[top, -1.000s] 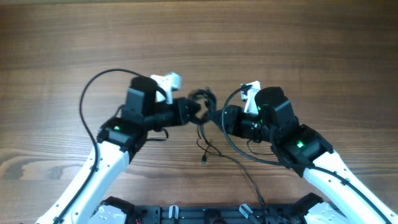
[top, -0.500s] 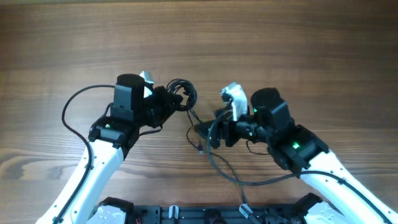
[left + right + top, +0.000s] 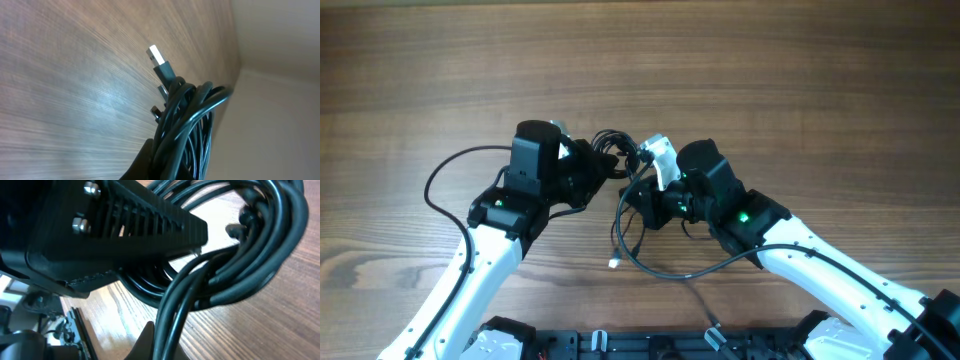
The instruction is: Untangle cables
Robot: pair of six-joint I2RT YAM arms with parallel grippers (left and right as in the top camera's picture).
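Bunched cables (image 3: 240, 265) over wooden table (image 3: 280, 325)

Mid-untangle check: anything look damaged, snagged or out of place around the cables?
Nothing looks damaged. The cables are bunched in a tight coil, held in the shut left claw. One strand hangs loose, its plug end near the table. The right claw is shut against the coil; whether it grips a strand is unclear.

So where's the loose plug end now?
Overhead: the plug end sits low, left of centre, between the left arm and right arm, on a strand trailing from the bunched cables.
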